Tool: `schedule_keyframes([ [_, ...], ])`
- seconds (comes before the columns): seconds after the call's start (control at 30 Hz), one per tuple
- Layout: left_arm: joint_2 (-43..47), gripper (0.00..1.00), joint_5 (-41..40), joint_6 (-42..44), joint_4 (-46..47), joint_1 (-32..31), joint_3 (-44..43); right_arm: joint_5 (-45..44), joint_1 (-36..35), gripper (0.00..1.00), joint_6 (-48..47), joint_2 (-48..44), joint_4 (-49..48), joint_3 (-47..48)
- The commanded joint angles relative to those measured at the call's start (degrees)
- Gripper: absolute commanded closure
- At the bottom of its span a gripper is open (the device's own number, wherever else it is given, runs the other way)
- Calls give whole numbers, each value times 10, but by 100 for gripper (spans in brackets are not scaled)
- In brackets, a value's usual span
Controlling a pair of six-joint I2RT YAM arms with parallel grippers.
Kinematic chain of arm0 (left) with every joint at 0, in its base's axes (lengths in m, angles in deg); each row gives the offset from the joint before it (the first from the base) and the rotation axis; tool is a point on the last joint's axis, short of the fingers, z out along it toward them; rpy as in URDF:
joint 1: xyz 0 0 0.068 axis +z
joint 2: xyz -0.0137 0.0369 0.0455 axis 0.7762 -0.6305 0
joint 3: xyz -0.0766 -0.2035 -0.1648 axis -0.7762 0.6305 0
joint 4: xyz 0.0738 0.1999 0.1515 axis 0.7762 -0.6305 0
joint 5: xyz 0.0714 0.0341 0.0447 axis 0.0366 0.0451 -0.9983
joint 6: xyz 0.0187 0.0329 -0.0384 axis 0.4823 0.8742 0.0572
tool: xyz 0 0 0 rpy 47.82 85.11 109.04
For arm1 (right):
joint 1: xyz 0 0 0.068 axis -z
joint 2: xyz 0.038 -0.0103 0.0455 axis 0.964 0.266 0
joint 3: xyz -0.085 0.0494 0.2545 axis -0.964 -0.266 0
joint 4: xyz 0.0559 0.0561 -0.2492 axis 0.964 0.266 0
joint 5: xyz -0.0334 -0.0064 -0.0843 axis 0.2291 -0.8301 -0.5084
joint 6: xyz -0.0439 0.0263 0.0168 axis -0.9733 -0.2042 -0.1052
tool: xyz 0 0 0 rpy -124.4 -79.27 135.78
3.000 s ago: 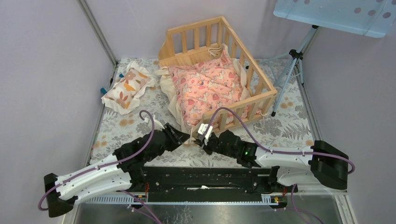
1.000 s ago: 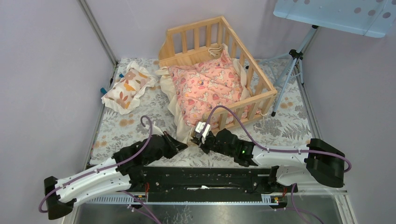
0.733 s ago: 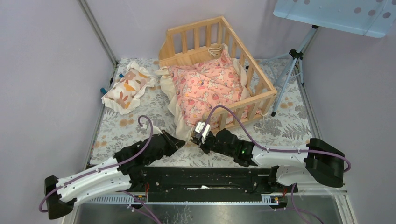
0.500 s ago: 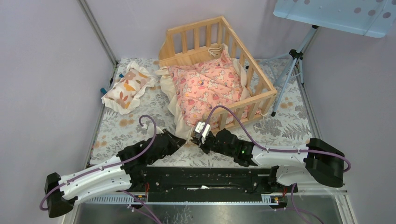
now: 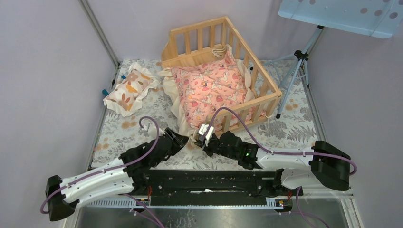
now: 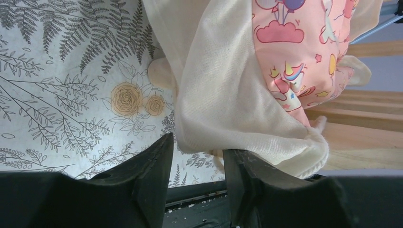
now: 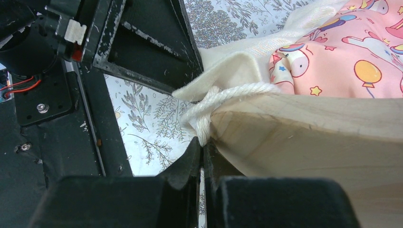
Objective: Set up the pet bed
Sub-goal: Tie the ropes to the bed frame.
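The pet bed (image 5: 194, 57), a light wooden frame with slatted rails, stands at the back of the table. A pink cushion (image 5: 212, 89) with a cream ruffle (image 6: 228, 109) lies in it and spills over its open left side. My left gripper (image 5: 185, 139) is open at the ruffle's near corner; the cloth rests on one finger (image 6: 247, 175) and nothing is pinched. My right gripper (image 7: 203, 142) is shut on the cushion's white cord (image 7: 223, 97), right against the bed's wooden corner (image 7: 309, 137). In the top view the right gripper (image 5: 199, 141) is at the bed's near-left corner.
A small cream pillow with orange leaves (image 5: 130, 88) lies at the left on the floral table cover (image 5: 119, 137). A tripod (image 5: 294, 71) stands to the right of the bed. Purple walls close in left and behind. The black arm base (image 5: 209, 183) runs along the near edge.
My left gripper has opened and let go of the cream ruffle, edging slightly forward. The right gripper has kept its hold on the cord and has not moved.
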State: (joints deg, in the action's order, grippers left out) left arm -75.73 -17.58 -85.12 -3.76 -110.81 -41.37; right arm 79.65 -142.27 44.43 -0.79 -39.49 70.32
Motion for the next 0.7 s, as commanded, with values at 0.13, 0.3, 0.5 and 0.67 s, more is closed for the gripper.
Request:
schedule_keyframes([
  [0.13, 16, 51, -48, 3, -2, -1, -29, 7, 5, 96, 3, 2, -29, 22],
  [0.3, -2, 44, -54, 4, 8, 0, -39, 10, 6, 96, 4, 6, -30, 25],
  [0.5, -13, 40, -60, 2, 11, 1, -51, 13, 6, 96, 5, 8, -28, 25],
  [0.67, -24, 39, -59, 3, 18, 2, -64, 17, 5, 96, 6, 11, -28, 26],
])
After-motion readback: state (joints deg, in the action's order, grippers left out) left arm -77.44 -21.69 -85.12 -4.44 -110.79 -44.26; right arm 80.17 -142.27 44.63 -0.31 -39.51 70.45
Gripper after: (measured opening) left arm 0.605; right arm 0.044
